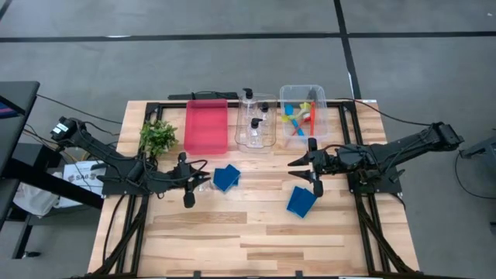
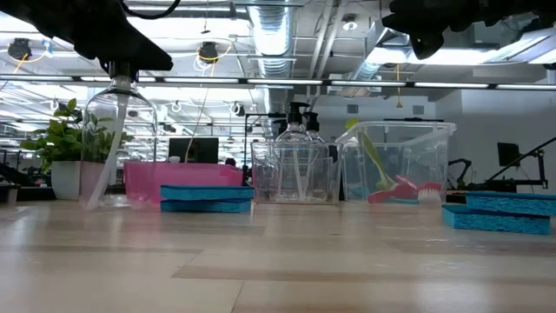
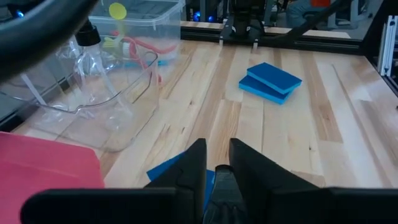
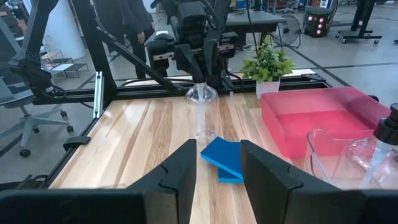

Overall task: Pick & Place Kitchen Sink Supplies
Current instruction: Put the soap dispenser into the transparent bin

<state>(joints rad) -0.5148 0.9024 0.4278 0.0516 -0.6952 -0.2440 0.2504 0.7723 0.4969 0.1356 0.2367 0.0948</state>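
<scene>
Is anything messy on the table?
Two stacks of blue square sponges lie crooked on the wooden table, outside the clear plastic bins; the left hand holds a small clear bottle beside one. The right hand hovers nearby.

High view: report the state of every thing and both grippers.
Left gripper: shut on bottle's top.
Bottle: upright, gripped.
Right gripper: open, holding nothing.
Left sponge stack: flat on table.
Right sponge stack: flat on table.
Brushes: in bin.
</scene>
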